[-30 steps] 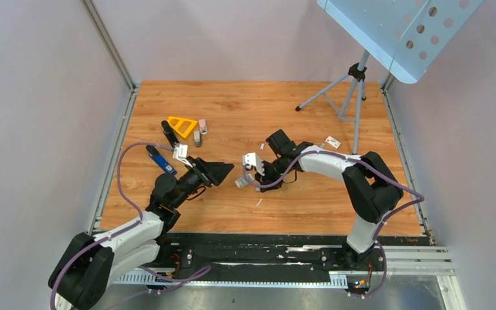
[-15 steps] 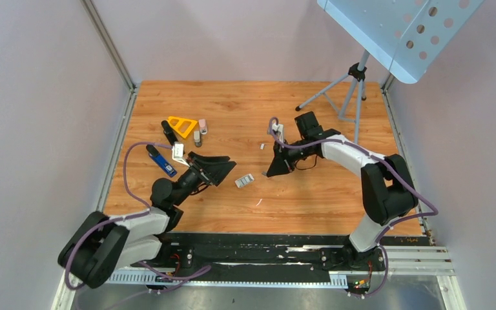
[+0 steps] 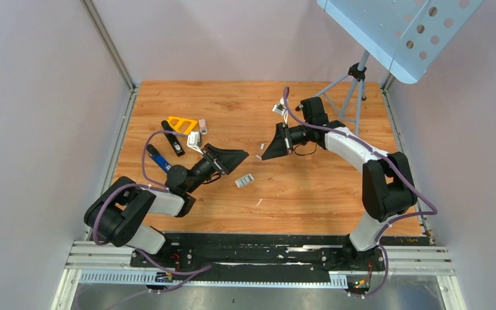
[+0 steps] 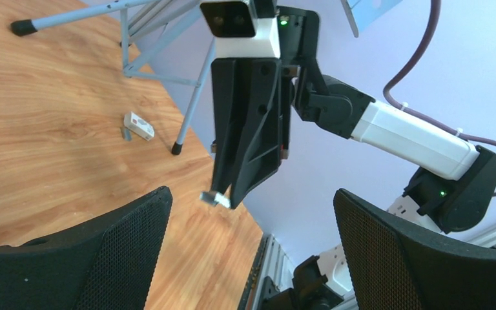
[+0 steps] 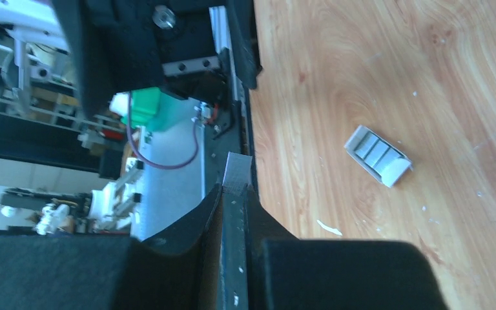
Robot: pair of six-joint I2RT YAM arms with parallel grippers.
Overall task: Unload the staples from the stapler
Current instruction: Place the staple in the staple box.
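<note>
The black stapler [image 3: 174, 138] lies at the far left of the table, away from both grippers. The staples [image 3: 244, 181], grey strips in a small open white box, lie on the wood between the grippers and also show in the right wrist view [image 5: 378, 155]. My right gripper [image 3: 265, 154] hangs above the table, shut on a thin silvery-grey strip [image 5: 237, 173]. The strip's end sticks out of the right gripper's tip in the left wrist view [image 4: 214, 197]. I cannot tell what this strip is. My left gripper [image 3: 240, 161] is open, empty and faces the right one.
An orange triangle [image 3: 182, 123], a tiny pink stapler [image 3: 202, 125] and a blue stick-like tool [image 3: 158, 159] lie near the black stapler. A thin white sliver [image 3: 258, 202] lies near the front. A tripod [image 3: 352, 84] under a perforated panel [image 3: 394, 32] stands at the back right.
My right gripper rose from beside the white box and moved towards the back of the table, staying shut. My left gripper moved up and right and now points at it. The box stayed put.
</note>
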